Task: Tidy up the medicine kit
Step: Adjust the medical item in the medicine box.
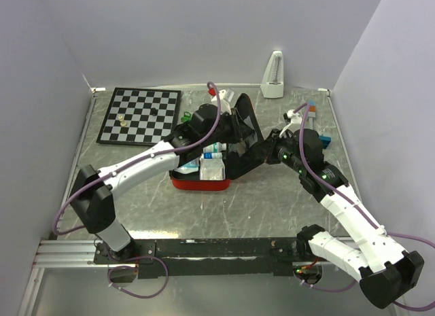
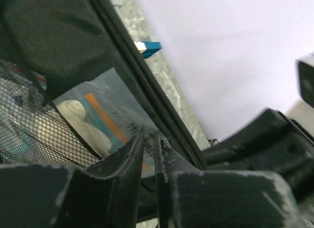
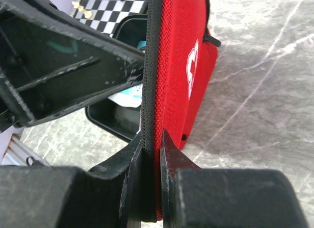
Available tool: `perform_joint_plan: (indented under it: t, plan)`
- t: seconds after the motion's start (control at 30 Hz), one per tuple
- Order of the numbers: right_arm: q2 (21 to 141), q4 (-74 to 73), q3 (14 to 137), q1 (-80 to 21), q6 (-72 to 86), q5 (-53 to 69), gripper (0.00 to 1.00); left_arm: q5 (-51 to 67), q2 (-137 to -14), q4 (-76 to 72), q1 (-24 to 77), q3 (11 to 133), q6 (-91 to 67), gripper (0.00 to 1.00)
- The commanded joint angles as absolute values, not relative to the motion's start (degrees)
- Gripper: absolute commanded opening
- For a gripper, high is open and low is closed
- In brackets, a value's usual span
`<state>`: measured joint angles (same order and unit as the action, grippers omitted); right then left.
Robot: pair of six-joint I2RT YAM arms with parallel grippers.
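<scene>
The red medicine kit (image 1: 197,183) lies open mid-table, its black-lined lid (image 1: 246,136) held upright. My right gripper (image 1: 261,154) is shut on the lid's zippered edge; in the right wrist view (image 3: 152,136) the black zipper tape and red fabric (image 3: 181,51) with the white cross sit between the fingers. My left gripper (image 1: 230,123) reaches inside the lid. In the left wrist view (image 2: 148,136) it is closing in front of a clear packet (image 2: 98,115) with orange and teal print, which lies at the lid's mesh pocket (image 2: 29,132).
The kit's base holds a white box (image 1: 212,170) and small bottles (image 1: 214,151). A chessboard (image 1: 139,115) with a few pieces lies back left. A white metronome (image 1: 273,77) stands at the back wall. Small blue items (image 1: 326,141) lie right of the kit.
</scene>
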<state>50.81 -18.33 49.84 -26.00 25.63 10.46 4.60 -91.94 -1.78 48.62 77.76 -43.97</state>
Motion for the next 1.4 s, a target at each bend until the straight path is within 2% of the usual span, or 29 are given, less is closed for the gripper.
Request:
perform_joint_plan:
  t: [0.0, 0.23, 0.4, 0.47, 0.53, 0.63, 0.7, 0.73, 0.8, 0.9, 1.2, 1.37]
  plan:
    - [50.89, -23.99, 51.42, -27.60, 25.93, 15.73, 0.14, -1.83, -93.43, 6.23, 48.96, 81.48, -42.98, 0.17]
    - [51.06, -23.82, 51.33, -27.60, 25.84, 16.00, 0.14, -5.10, -95.18, 13.26, 48.96, 83.40, -39.82, 0.13]
    - [51.06, -23.73, 51.59, -27.60, 25.93, 16.00, 0.14, -6.85, -97.56, 22.75, 48.96, 87.71, -37.09, 0.03]
    - [51.15, -23.82, 51.68, -27.51, 25.93, 16.17, 0.14, -7.56, -93.71, 18.57, 48.96, 83.44, -37.18, 0.02]
    - [51.06, -23.73, 51.59, -27.60, 26.01, 16.17, 0.14, -8.52, -86.78, 10.33, 48.96, 76.50, -38.23, 0.08]
    - [50.98, -23.73, 51.42, -27.60, 26.10, 16.17, 0.14, -7.83, -79.74, 2.39, 48.34, 70.76, -39.73, 0.34]
    - [50.89, -23.73, 51.50, -27.60, 26.19, 16.26, 0.14, -6.77, -78.05, 0.71, 48.17, 70.57, -39.99, 0.56]
    - [51.06, -23.73, 51.59, -27.60, 26.19, 16.26, 0.14, -6.33, -77.87, 0.53, 48.25, 71.10, -40.16, 0.63]
    - [50.98, -23.73, 51.68, -27.68, 26.28, 16.26, 0.14, -5.10, -78.13, 0.61, 48.25, 72.41, -40.43, 0.70]
    - [51.06, -23.56, 51.77, -27.60, 26.46, 16.43, 0.14, -3.43, -79.62, -1.04, 48.16, 74.35, -39.90, 0.73]
    - [51.33, -24.26, 52.47, -27.86, 25.93, 16.00, 0.14, 0.18, -87.53, 3.86, 49.39, 81.64, -37.36, 0.72]
    - [51.50, -24.17, 52.56, -27.86, 25.66, 15.91, 0.14, -3.60, -91.05, 8.96, 50.97, 85.86, -34.72, 0.65]
